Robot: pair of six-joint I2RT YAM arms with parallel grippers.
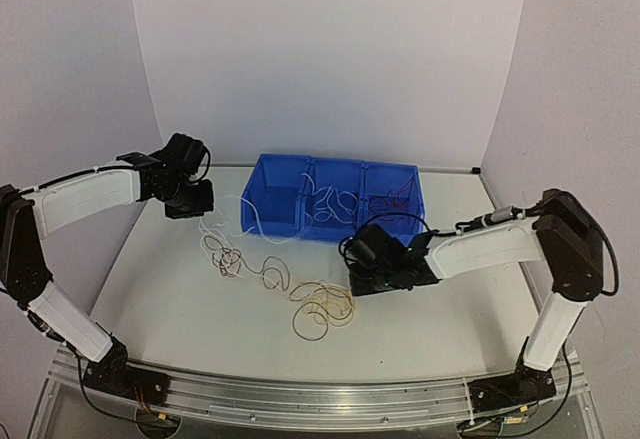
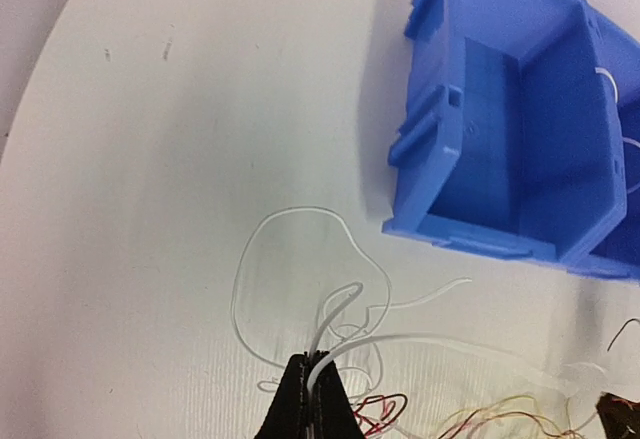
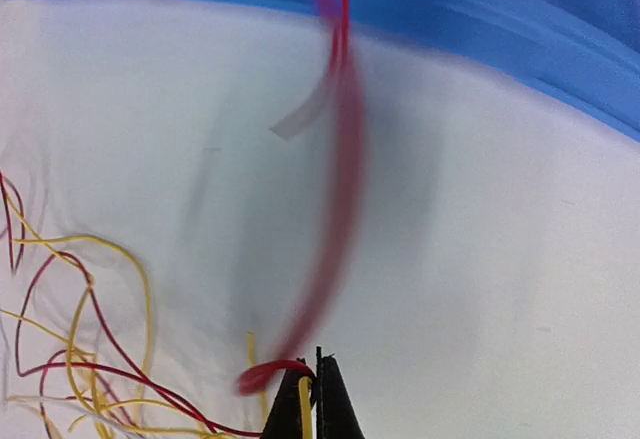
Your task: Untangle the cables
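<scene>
A loose tangle of thin cables lies on the white table in front of a blue bin [image 1: 275, 204]: white loops [image 1: 228, 256] at the left, yellow and dark red loops [image 1: 322, 309] at the right. My left gripper [image 1: 190, 197] is raised at the table's left and is shut on a white cable [image 2: 330, 344] whose loops [image 2: 300, 259] hang over the table. My right gripper [image 1: 372, 271] is low by the bin's front and is shut on a red cable [image 3: 340, 209] and a yellow cable [image 3: 304, 399]. The red cable arcs up toward the bin.
The blue bin [image 2: 520, 139] has three compartments; the middle one holds white cable [image 1: 330, 202], the right one dark red cable [image 1: 395, 196]. Grey walls close in the back and sides. More yellow and red strands [image 3: 80, 339] lie left of my right gripper.
</scene>
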